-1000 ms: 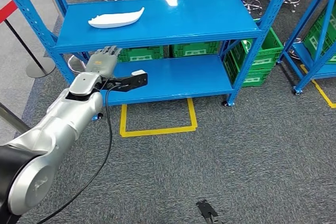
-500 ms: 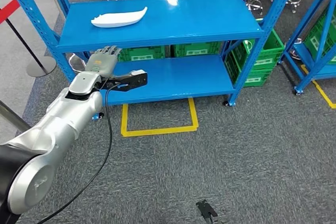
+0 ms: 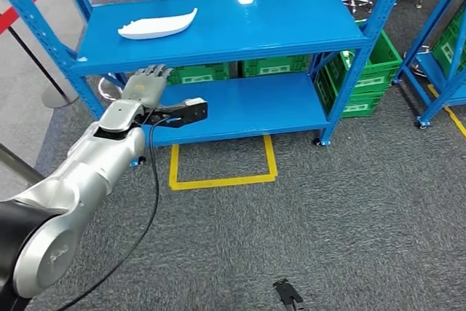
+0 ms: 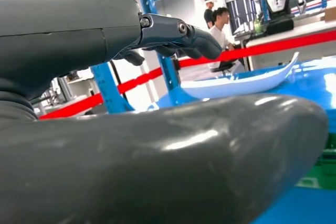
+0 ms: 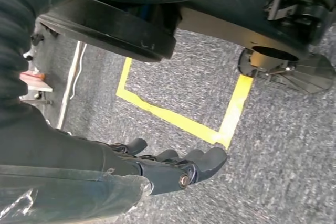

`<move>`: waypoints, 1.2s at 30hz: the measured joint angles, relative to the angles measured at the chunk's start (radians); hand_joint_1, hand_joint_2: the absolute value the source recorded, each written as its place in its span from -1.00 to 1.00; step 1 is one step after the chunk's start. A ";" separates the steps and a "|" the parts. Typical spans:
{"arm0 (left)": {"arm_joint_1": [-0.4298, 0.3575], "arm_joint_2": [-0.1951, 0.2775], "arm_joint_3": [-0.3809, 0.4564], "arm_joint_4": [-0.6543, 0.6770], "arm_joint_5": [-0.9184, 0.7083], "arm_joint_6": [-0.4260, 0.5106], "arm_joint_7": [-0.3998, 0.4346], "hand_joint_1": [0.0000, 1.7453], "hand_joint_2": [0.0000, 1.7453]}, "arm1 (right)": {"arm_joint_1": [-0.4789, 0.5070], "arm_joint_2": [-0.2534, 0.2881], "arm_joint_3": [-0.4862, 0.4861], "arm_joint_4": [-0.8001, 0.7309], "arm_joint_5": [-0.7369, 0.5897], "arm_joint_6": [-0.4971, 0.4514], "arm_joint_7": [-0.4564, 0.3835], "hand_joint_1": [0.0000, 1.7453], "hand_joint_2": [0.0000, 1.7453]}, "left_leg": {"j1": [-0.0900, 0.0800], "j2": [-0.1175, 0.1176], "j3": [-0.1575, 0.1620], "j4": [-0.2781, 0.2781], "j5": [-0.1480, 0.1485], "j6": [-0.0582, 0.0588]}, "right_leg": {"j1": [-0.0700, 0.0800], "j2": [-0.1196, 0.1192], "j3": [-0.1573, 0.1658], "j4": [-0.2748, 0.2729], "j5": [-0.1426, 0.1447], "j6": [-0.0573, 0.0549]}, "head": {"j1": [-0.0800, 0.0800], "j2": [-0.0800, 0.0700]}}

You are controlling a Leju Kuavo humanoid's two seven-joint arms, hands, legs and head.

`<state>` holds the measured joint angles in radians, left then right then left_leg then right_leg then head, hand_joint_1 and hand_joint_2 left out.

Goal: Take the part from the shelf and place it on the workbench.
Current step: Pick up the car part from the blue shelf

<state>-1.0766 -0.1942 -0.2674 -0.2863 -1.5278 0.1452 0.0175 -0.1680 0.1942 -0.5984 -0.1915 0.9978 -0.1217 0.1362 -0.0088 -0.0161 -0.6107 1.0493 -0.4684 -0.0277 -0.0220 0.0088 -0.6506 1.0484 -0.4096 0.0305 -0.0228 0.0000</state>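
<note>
On the blue shelf's top level lies the white part, untouched, while the left hand (fingers spread, holding nothing) hovers just below the shelf edge, apparently lining up to reach it.

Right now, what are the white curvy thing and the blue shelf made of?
The white part looks like moulded plastic: a smooth, matte, thin curved shell with no shine, though I can't be sure. The blue shelf looks like painted metal: glossy boards that mirror the ceiling light, and upright posts punched with holes.
</note>
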 joint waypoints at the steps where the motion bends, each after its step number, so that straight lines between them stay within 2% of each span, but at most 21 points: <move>1: -0.001 0.000 0.000 0.000 0.000 0.000 0.000 -1.00 -1.00 | -0.001 0.000 0.000 0.000 0.000 0.000 0.000 -1.00 1.00 | 0.002 0.002 -0.026 0.049 -0.021 -0.006 | -0.001 -0.001 0.003 -0.001 -0.002 -0.004 | -0.003 0.000; 3: 0.001 0.000 0.000 0.000 0.000 -0.001 0.000 -1.00 -1.00 | -0.001 0.000 0.000 0.000 -0.001 0.000 0.000 -1.00 1.00 | 0.007 0.003 -0.102 0.175 -0.061 -0.014 | -0.001 -0.002 0.008 -0.001 -0.008 -0.010 | -0.005 0.000; 4: 0.004 0.000 0.000 0.000 0.000 -0.001 0.000 -1.00 -1.00 | -0.001 0.000 0.000 0.000 -0.001 0.000 0.000 -1.00 1.00 | 0.010 0.003 -0.133 0.216 -0.064 -0.016 | -0.001 -0.003 0.011 -0.001 -0.010 -0.011 | -0.005 0.000; 5: 0.006 0.001 0.000 0.000 0.000 -0.001 0.000 -1.00 -1.00 | -0.001 0.000 -0.001 0.000 -0.002 0.000 0.000 -1.00 1.00 | 0.013 0.003 -0.149 0.226 -0.049 -0.018 | -0.002 -0.002 0.014 -0.001 -0.013 -0.011 | -0.005 0.000; 6: 0.006 0.001 0.000 0.000 0.000 -0.001 0.000 -1.00 -1.00 | -0.001 0.000 -0.001 0.000 -0.002 0.000 0.000 -1.00 1.00 | 0.015 0.003 -0.146 0.200 -0.016 -0.018 | -0.003 -0.002 0.019 -0.001 -0.016 -0.009 | -0.005 0.000; 8: 0.003 0.002 0.000 0.000 0.000 -0.002 0.000 -1.00 -1.00 | -0.001 0.000 -0.002 0.000 -0.002 0.000 0.000 -1.00 1.00 | 0.017 0.007 -0.102 0.086 0.065 -0.017 | -0.004 -0.001 0.029 -0.001 -0.024 -0.002 | -0.006 0.000; 10: -0.002 0.001 0.000 0.000 0.000 -0.002 0.000 -1.00 -1.00 | -0.002 0.000 -0.004 0.000 -0.001 0.000 -0.001 -1.00 1.00 | 0.016 0.011 -0.060 -0.011 0.094 -0.012 | -0.001 0.000 0.032 0.000 -0.031 0.010 | -0.006 0.000; 13: -0.002 -0.001 0.000 0.000 0.000 -0.003 0.000 -1.00 -1.00 | -0.003 0.000 -0.006 0.000 -0.001 -0.001 -0.001 -1.00 1.00 | 0.014 0.010 -0.049 -0.036 0.083 0.008 | 0.000 -0.003 0.032 -0.007 -0.034 0.026 | -0.002 0.000; 15: -0.002 0.000 0.000 0.000 0.000 -0.003 0.002 -1.00 -1.00 | -0.002 0.000 -0.007 0.000 -0.001 -0.001 -0.001 -1.00 1.00 | 0.014 0.008 -0.044 -0.039 0.080 0.022 | -0.001 -0.004 0.020 0.023 -0.055 0.032 | 0.000 0.000; 18: -0.001 -0.003 0.000 0.000 -0.001 -0.003 0.003 -1.00 -1.00 | -0.001 0.000 -0.010 0.000 -0.001 -0.001 -0.002 -1.00 1.00 | 0.011 0.005 -0.035 -0.040 0.073 0.038 | 0.005 -0.003 -0.068 0.198 -0.128 0.030 | 0.004 0.000; 19: 0.002 -0.004 0.000 0.001 -0.001 -0.004 0.003 -1.00 -1.00 | -0.001 0.000 -0.011 0.000 -0.001 -0.001 -0.002 -1.00 1.00 | 0.008 0.003 -0.032 -0.040 0.070 0.041 | 0.008 -0.003 -0.098 0.248 -0.139 0.029 | 0.005 0.000; 20: 0.004 -0.004 0.000 0.001 -0.002 -0.005 0.003 -1.00 -1.00 | -0.001 0.000 -0.012 0.000 -0.001 -0.001 -0.002 -1.00 1.00 | 0.006 0.002 -0.029 -0.040 0.067 0.043 | 0.010 -0.003 -0.115 0.268 -0.134 0.027 | 0.005 0.000; 21: 0.005 -0.005 0.000 0.001 -0.002 -0.006 0.003 -1.00 -1.00 | -0.001 0.000 -0.013 0.000 -0.001 -0.001 -0.003 -1.00 1.00 | 0.004 0.001 -0.024 -0.040 0.064 0.044 | 0.011 -0.003 -0.113 0.250 -0.110 0.025 | 0.005 0.000; 23: 0.005 -0.006 0.000 0.001 -0.002 -0.007 0.003 -1.00 -1.00 | -0.001 0.000 -0.014 0.000 0.000 -0.001 -0.003 -1.00 1.00 | 0.003 -0.002 -0.014 -0.040 0.056 0.041 | 0.014 -0.003 -0.066 0.133 -0.035 0.017 | 0.005 0.000; 25: 0.002 -0.006 0.000 0.001 -0.002 -0.009 0.003 -1.00 -1.00 | -0.001 0.000 -0.014 0.000 0.001 -0.001 -0.003 -1.00 1.00 | -0.001 -0.005 -0.011 -0.036 0.050 0.034 | 0.016 -0.002 -0.016 0.029 0.003 0.012 | 0.005 0.000; 27: 0.002 -0.005 0.000 0.001 -0.002 -0.011 0.003 -1.00 -1.00 | -0.002 0.000 -0.014 0.000 0.002 -0.001 -0.003 -1.00 1.00 | -0.003 -0.005 -0.014 -0.035 0.049 0.026 | 0.019 0.001 0.000 -0.001 -0.002 0.008 | 0.005 0.000; 30: 0.000 -0.005 0.000 0.000 -0.002 -0.012 0.003 -1.00 -1.00 | -0.001 0.000 -0.016 0.000 0.003 -0.003 -0.003 -1.00 1.00 | -0.002 -0.002 -0.024 -0.015 0.033 0.009 | 0.012 0.002 0.006 -0.009 -0.003 -0.003 | 0.001 0.000; 32: -0.001 -0.005 0.000 0.000 -0.002 -0.012 0.003 -1.00 -1.00 | -0.002 0.000 -0.018 0.000 0.003 -0.004 -0.003 -1.00 1.00 | 0.002 0.000 -0.070 0.072 -0.007 -0.005 | 0.007 0.001 0.013 -0.012 -0.006 -0.008 | -0.005 0.000; 34: 0.003 -0.005 0.000 0.000 -0.002 -0.013 0.003 -1.00 -1.00 | -0.002 0.000 -0.019 0.000 0.004 -0.004 -0.003 -1.00 1.00 | 0.008 0.002 -0.142 0.190 -0.041 -0.015 | 0.005 -0.001 0.018 -0.012 -0.010 -0.010 | -0.006 0.000; 35: 0.006 -0.004 0.000 0.000 -0.002 -0.013 0.003 -1.00 -1.00 | -0.002 0.000 -0.019 0.000 0.004 -0.004 -0.003 -1.00 1.00 | 0.011 0.002 -0.164 0.218 -0.037 -0.018 | 0.004 -0.001 0.020 -0.012 -0.012 -0.010 | -0.006 0.000; 36: 0.008 -0.004 0.000 0.001 -0.002 -0.013 0.003 -1.00 -1.00 | -0.001 0.000 -0.020 0.000 0.004 -0.004 -0.003 -1.00 1.00 | 0.014 0.003 -0.170 0.215 -0.017 -0.020 | 0.002 -0.001 0.024 -0.012 -0.015 -0.009 | -0.006 0.000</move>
<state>-1.0691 -0.1984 -0.2678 -0.2857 -1.5299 0.1320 0.0210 -0.1694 0.1944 -0.6180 -0.1915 1.0014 -0.1259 0.1331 0.0057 -0.0132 -0.7808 1.2639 -0.4854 -0.0480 -0.0203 0.0079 -0.6269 1.0366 -0.4244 0.0217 -0.0290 0.0000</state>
